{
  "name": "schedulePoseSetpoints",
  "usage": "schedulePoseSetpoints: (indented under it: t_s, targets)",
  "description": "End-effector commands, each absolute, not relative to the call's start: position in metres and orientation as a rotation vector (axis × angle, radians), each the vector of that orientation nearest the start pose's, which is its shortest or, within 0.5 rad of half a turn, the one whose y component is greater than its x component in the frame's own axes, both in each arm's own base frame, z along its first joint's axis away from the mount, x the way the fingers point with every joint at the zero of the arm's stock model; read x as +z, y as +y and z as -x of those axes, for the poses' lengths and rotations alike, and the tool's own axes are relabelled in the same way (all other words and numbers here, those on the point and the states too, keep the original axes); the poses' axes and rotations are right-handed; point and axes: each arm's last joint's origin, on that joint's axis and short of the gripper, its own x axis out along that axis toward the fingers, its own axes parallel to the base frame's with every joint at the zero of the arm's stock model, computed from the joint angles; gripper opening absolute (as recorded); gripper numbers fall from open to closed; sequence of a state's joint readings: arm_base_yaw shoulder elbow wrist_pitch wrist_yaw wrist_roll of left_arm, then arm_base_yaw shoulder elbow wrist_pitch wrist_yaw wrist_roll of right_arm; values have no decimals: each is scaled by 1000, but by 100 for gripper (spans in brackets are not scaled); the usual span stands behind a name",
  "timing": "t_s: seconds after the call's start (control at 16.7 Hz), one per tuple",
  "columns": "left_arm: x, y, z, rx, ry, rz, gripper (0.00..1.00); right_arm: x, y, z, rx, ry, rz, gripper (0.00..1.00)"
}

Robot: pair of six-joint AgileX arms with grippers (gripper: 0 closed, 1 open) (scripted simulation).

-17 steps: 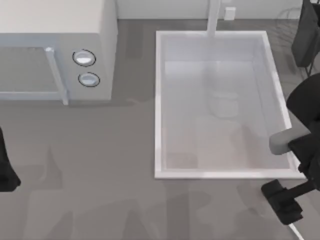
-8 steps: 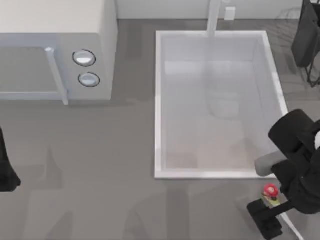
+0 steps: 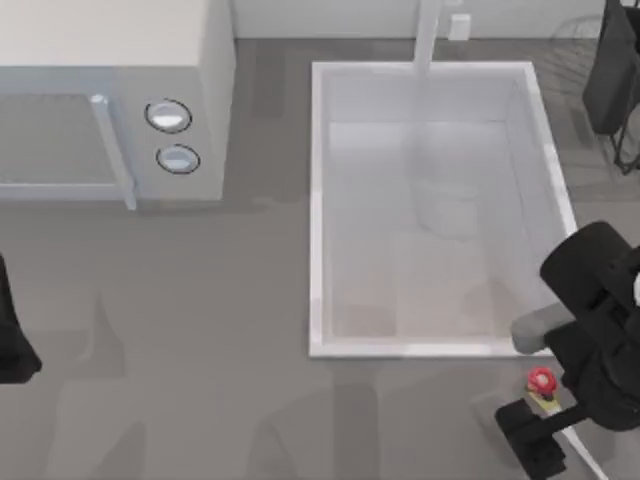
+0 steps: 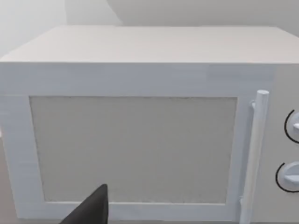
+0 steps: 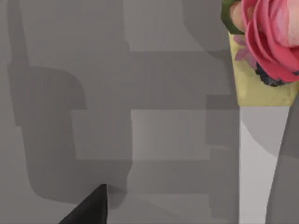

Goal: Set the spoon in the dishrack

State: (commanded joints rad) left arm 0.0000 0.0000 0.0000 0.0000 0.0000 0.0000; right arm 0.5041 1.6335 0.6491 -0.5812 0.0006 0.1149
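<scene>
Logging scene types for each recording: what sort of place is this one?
Most likely a rendered kitchen counter: a white microwave at the left, a big white sink basin with a tap, and a dark wire dishrack at the right edge.

Even, soft light; faint blocky shadows cross the table [image 3: 200, 330].
</scene>
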Motion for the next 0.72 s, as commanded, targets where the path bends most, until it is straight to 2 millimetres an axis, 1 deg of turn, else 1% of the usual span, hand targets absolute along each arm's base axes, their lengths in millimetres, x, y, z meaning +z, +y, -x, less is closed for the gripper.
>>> schedulePoseSetpoints:
  t_s: [0.72]
  targets:
    - [160,-1,-106,0,0,0,100,93,110,-200,307,1544,305,2]
